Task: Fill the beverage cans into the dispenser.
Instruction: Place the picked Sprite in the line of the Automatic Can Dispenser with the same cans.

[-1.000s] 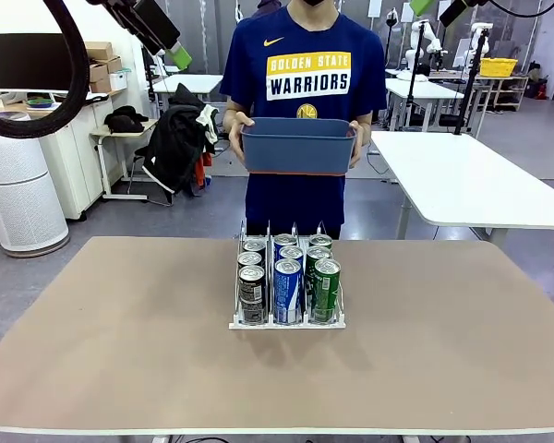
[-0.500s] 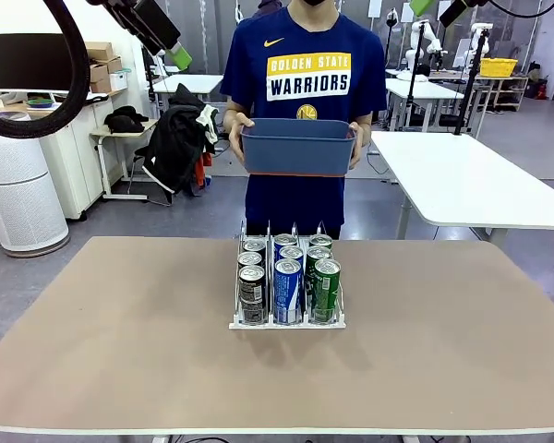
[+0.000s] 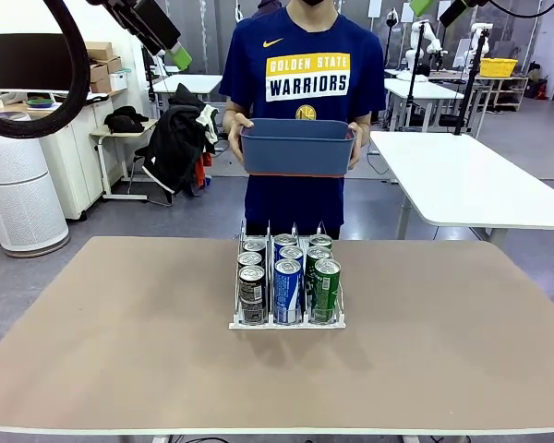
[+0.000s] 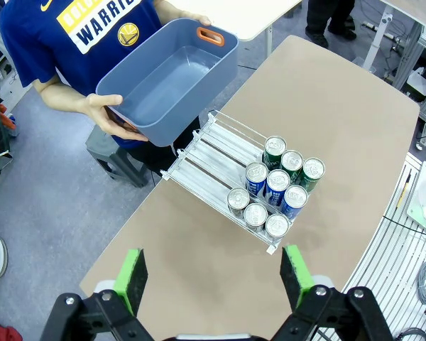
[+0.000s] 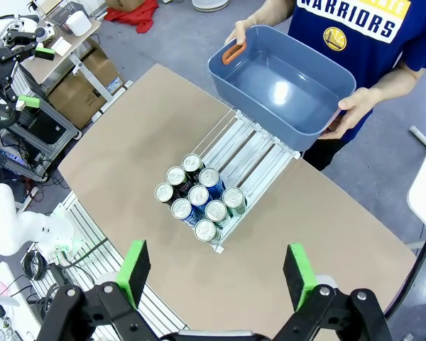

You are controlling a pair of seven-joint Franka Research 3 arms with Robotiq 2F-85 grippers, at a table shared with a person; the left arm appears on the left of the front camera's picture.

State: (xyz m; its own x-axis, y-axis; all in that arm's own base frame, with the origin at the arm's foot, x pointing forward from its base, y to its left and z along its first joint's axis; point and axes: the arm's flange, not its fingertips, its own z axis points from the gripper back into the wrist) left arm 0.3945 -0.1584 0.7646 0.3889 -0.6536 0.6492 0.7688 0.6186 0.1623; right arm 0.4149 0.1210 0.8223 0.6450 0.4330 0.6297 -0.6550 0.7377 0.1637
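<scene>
Nothing has moved since the earlier frames. The dispenser (image 3: pixel 286 318) stands mid-table, nine beverage cans (image 3: pixel 287 288) crowding its front lip. Left gripper (image 4: pixel 215 275) and right gripper (image 5: pixel 216 273) hover high, fingers spread, empty. The person holds an empty bin (image 3: pixel 298 146) beyond the table's far edge, likely emptied into the dispenser.

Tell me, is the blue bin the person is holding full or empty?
Empty: both wrist views look into the blue bin and show its bare floor.
</scene>
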